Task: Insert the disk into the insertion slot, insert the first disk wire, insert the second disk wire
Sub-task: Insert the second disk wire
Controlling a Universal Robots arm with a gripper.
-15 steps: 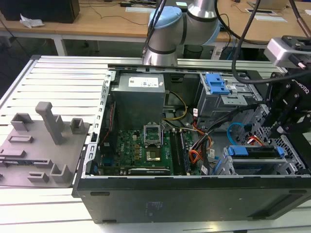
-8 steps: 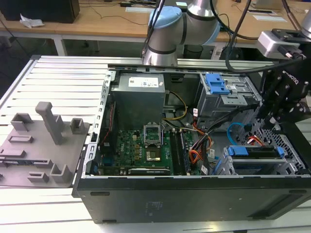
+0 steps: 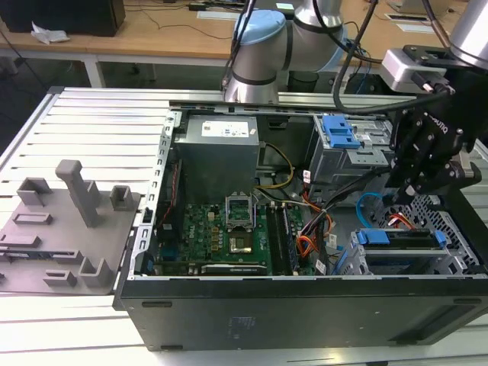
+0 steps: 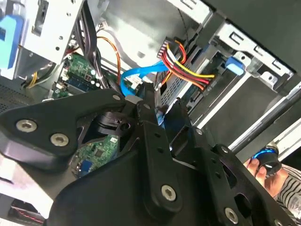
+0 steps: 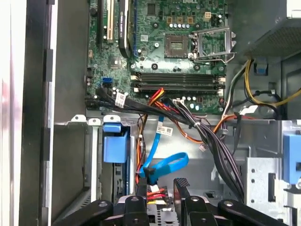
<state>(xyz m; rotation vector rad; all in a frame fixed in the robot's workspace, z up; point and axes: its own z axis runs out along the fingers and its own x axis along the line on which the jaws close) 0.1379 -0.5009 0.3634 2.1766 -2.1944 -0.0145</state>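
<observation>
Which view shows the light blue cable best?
The first wrist view: the second disk wire shows its whole loop. The second wrist view shows a short stretch; the exterior view, a small curve.

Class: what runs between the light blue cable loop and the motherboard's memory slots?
In the first wrist view, black cables cross between the light blue cable loop and the memory slots.

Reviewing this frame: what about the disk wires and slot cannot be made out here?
1. Plug end of the second disk wire: in the first wrist view the gripper covers where it ends.
2. The first disk wire: in that view its end lies partly behind the gripper.
3. Rear of the insertion slot: in the exterior view the slot's own cage stands before it, hiding any connections there.
</observation>
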